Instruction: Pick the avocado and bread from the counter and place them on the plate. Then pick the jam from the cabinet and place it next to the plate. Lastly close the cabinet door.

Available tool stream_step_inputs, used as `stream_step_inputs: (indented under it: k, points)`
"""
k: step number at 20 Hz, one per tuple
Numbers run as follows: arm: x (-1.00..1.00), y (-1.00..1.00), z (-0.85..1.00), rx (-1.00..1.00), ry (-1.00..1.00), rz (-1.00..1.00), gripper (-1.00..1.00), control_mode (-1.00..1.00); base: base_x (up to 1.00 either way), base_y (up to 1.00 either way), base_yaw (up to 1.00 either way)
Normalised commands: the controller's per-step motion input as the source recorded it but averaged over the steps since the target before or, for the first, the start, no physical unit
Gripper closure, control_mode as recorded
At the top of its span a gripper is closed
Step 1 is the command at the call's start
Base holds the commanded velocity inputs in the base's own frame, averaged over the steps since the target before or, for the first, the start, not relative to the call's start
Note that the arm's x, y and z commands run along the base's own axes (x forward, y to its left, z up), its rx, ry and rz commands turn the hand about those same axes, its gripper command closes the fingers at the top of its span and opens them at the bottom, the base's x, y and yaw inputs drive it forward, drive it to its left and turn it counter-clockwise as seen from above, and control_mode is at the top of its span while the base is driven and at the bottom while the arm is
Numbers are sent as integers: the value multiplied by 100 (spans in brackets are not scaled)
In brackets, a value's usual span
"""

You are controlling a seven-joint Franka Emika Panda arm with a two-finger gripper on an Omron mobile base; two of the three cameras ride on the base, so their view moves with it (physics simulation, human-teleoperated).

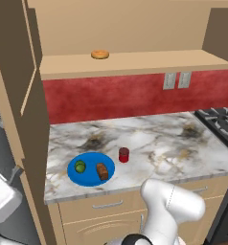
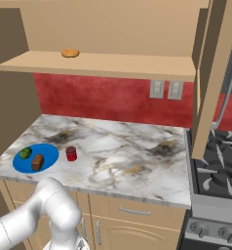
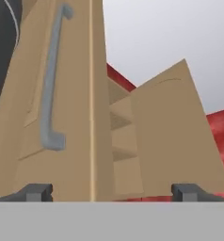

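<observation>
In the hand view the gripper [image 3: 112,192] is seen fully spread and empty. The cabinet door [image 3: 62,117] stands at left of frame, its grey bar handle [image 3: 50,89] running vertically, left of centre.

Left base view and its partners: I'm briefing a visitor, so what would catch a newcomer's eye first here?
The bright blue plate near the marble counter's front left edge, carrying the green avocado and brown bread, with the red jam jar just beside it. Behind runs a red backsplash, and an orange pastry sits on the open cabinet shelf. In the hand view, the cabinet door with its grey handle looms close, jaws open.
</observation>
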Motion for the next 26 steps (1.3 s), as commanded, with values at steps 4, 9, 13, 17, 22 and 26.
stream_step_inputs:
  k: [4,9,13,17,22,26]
  points:
    - [0,-79,0,21,-6,0,-100,-100,0,0,0]
    - [0,-83,6,22,-3,0,-100,-100,0,0,0]
    - [9,-86,9,24,-1,0,-100,-100,0,0,0]
    - [45,-86,14,27,0,0,-100,-100,0,0,0]
    - [82,-88,5,27,1,0,-100,-100,0,0,0]
    - [100,-87,0,24,6,0,-100,-100,0,0,0]
